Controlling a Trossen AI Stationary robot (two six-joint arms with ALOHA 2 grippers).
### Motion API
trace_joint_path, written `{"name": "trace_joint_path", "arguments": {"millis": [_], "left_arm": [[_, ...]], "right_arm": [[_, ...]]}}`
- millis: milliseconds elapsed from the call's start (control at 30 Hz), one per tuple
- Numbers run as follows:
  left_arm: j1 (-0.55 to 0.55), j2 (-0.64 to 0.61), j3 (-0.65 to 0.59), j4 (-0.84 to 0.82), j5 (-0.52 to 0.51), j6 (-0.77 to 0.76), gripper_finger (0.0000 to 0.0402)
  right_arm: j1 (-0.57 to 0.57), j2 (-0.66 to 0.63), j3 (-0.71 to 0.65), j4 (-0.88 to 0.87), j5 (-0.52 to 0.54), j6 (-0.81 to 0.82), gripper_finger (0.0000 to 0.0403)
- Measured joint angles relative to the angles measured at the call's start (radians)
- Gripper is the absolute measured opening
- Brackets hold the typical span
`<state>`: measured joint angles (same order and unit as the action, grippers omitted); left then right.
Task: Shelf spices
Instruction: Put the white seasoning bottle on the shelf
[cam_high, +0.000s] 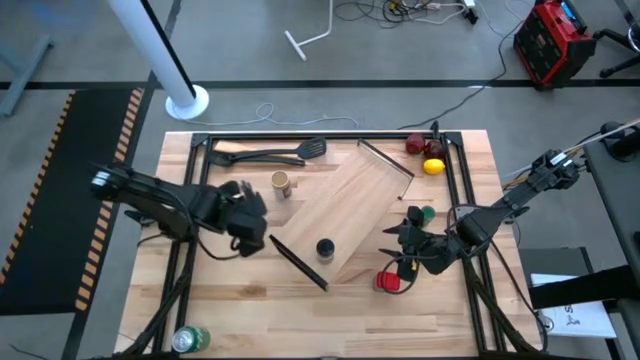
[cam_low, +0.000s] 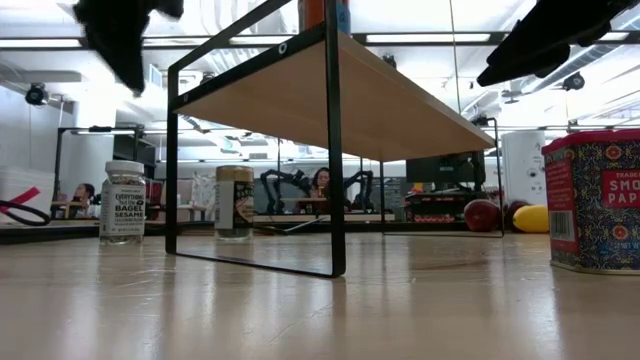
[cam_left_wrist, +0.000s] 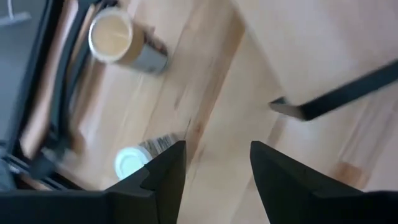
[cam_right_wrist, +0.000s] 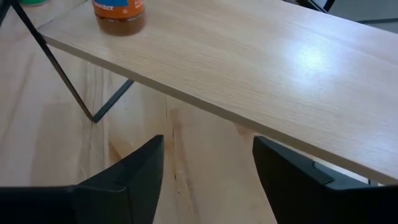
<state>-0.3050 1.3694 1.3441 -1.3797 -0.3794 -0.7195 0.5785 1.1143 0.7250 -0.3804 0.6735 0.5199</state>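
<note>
Your pale wooden shelf board w/ black metal end bars (cam_high: 355, 210) sits angled mid-table; black-capped jar (cam_high: 325, 248) stands on it near one end. Left gripper (cam_left_wrist: 212, 163) hovers off that end's bar, fingers spread, empty; white-capped jar (cam_left_wrist: 130, 162) and tan-lidded jar are on the table beyond it. Right gripper (cam_right_wrist: 208, 163) hangs beside the shelf's long edge, spread, holding nothing. Red square tin (cam_high: 391, 282) is near it, and prob. the green jar (cam_high: 427, 214), partly hidden.
</note>
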Motion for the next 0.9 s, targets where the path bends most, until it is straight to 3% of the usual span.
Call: {"name": "trace_joint_path", "arguments": {"millis": [200, 367, 900], "left_arm": [[0.043, -0.151, -0.223, 0.055, 0.003, -0.218, 0.0185], [0.074, -0.223, -0.292, 0.053, 0.003, -0.308, 0.0221], [0.231, -0.184, -0.354, 0.055, -0.005, -0.252, 0.0356]], "right_arm": [[0.000, 0.000, 0.000, 0.027, 0.001, -0.013, 0.0217], [0.000, 0.000, 0.000, 0.027, 0.007, -0.017, 0.0222], [0.000, 0.000, 0.000, 0.034, 0.007, -0.022, 0.0218]]}}
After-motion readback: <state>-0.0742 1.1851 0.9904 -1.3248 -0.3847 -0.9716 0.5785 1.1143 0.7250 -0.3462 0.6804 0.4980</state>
